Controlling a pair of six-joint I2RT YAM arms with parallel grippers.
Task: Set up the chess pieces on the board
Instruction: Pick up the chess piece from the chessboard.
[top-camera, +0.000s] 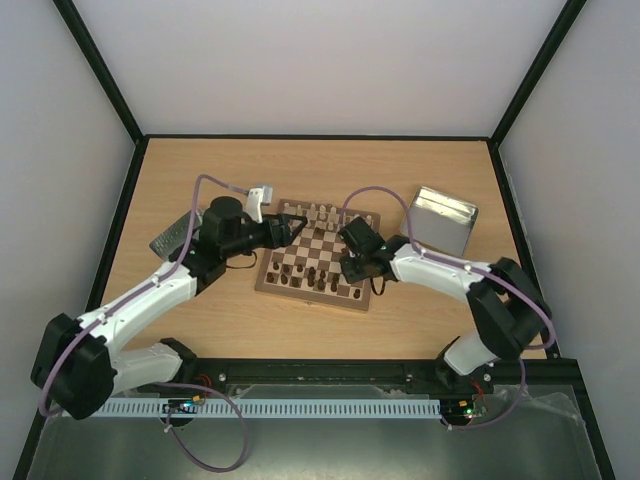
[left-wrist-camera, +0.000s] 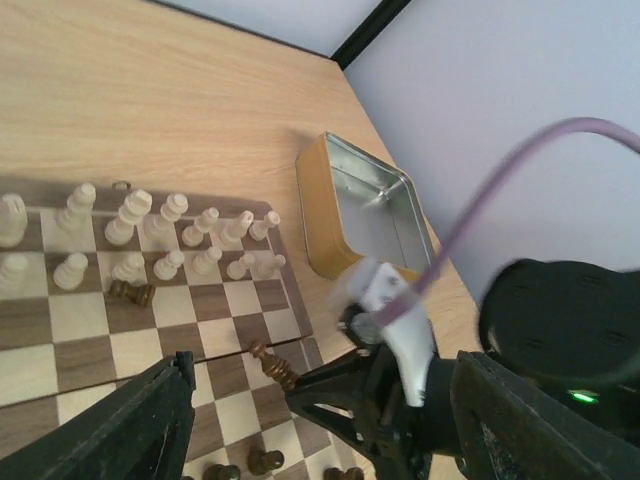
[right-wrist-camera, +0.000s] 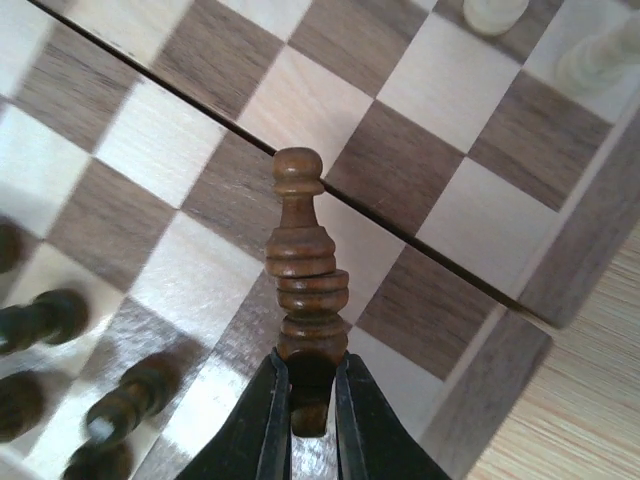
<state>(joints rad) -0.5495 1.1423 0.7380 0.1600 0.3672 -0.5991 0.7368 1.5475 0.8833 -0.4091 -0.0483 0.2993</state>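
My right claw (right-wrist-camera: 310, 390) is pinching a dark brown turned wooden chess piece (right-wrist-camera: 300, 270) by its base, over the checkered wooden board (right-wrist-camera: 440, 80) near its 3 o'clock edge. My left claw (top-camera: 288, 228) hangs spread at the board's 10 o'clock corner. Cream pieces (top-camera: 325, 213) line its 12 o'clock side. The pale wood bench (top-camera: 300, 165) also carries a silver metal tin (top-camera: 445, 218) at 3 o'clock, and plain pale walls (top-camera: 320, 60) stand behind it.

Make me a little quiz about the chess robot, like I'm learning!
1. True or false: the right gripper holds a cream piece.
2. Where is the tin? A) on the board B) on the table beside the board C) in a gripper
3. Fill in: the left gripper is ____.
Key: 1 false, it pinches a dark piece; 2 B; 3 open.
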